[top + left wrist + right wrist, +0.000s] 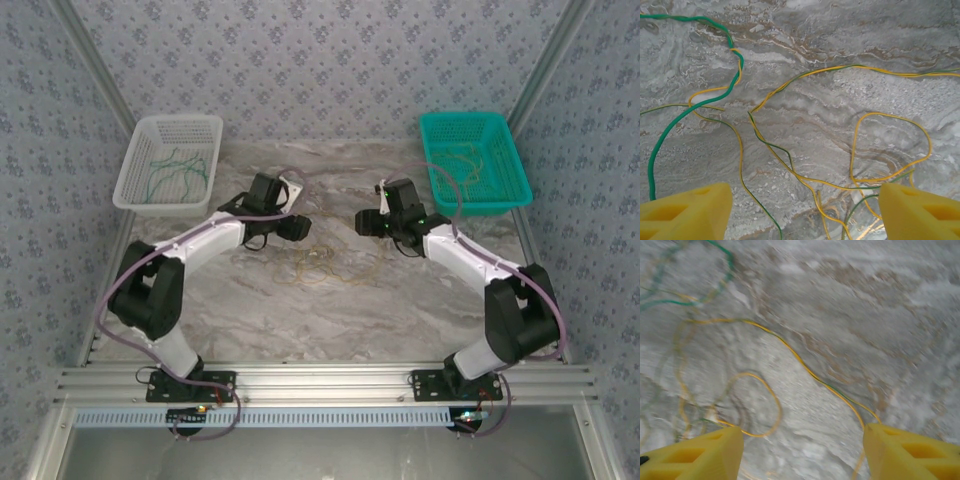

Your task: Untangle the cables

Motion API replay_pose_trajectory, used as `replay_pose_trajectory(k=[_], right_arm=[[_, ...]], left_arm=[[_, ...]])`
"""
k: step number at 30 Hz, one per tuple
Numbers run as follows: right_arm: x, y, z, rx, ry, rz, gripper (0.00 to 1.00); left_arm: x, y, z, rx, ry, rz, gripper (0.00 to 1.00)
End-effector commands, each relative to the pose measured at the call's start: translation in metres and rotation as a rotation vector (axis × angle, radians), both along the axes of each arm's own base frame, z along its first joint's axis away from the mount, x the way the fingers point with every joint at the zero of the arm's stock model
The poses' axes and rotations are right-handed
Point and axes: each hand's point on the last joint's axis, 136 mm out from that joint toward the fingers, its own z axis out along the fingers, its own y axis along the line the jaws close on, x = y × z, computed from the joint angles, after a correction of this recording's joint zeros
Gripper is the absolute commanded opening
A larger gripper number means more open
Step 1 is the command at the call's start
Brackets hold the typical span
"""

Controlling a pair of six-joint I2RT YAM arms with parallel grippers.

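from the top camera, the cables (322,262) lie in a loose heap on the marble table (300,330), between the two arms and a little nearer the bases than either tool. the left gripper (297,228) sits just up-left of the heap and the right gripper (366,222) just up-right; the left looks slightly nearer. the heap's long axis runs left to right. a white basket (168,200) at the far left and a teal basket (475,205) at the far right stand well apart from it, with bare table all round for pulling strands outward

in the left wrist view the left fingers (690,210) are spread wide with nothing between them. the strands lie ahead on the table. a green strand (692,111) curves from the upper left down beside the left finger, twisted with a yellow one near the top. a yellow loop (929,144) lies just ahead of the right finger, and thin yellow-green strands cross diagonally in the middle

the right wrist view is blurred. the right fingers (910,450) are also spread, pinching nothing. a yellow-green strand (805,369) runs diagonally from the upper left towards the right finger, and a small loop (779,410) lies near the left finger

the left arm seems better placed for the green strand
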Motion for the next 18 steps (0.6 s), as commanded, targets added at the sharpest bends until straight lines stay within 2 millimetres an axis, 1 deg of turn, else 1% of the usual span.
replay_pose_trajectory(k=[1,3,5,6,8,11,13,16,18], right_arm=[[-0.021,-0.027,-0.031,-0.09,0.155,-0.074,0.65],[-0.032,-0.033,-0.046,-0.074,0.213,-0.094,0.64],[-0.043,-0.034,-0.058,-0.054,0.256,-0.094,0.62],[-0.047,-0.034,-0.062,-0.041,0.27,-0.097,0.6],[-0.054,-0.032,-0.07,0.002,0.292,-0.097,0.58],[-0.057,-0.034,-0.076,0.095,0.309,-0.133,0.56],[-0.054,-0.039,-0.071,0.137,0.275,-0.158,0.55],[-0.048,-0.054,-0.048,0.116,0.161,-0.219,0.55],[-0.046,-0.07,-0.031,0.102,0.073,-0.282,0.57]], left_arm=[[-0.005,-0.004,0.059,-0.08,-0.181,0.034,0.78],[-0.018,-0.011,0.083,-0.132,-0.249,0.016,0.79],[-0.034,-0.021,0.095,-0.142,-0.294,-0.029,0.79],[-0.043,-0.029,0.099,-0.146,-0.311,-0.075,0.79],[-0.061,-0.049,0.096,-0.167,-0.3,-0.172,0.8],[-0.08,-0.079,0.069,-0.21,-0.191,-0.306,0.81],[-0.089,-0.1,0.05,-0.196,-0.118,-0.36,0.82],[-0.094,-0.128,0.023,-0.106,-0.085,-0.415,0.86],[-0.094,-0.146,0.005,-0.056,-0.053,-0.443,0.89]])
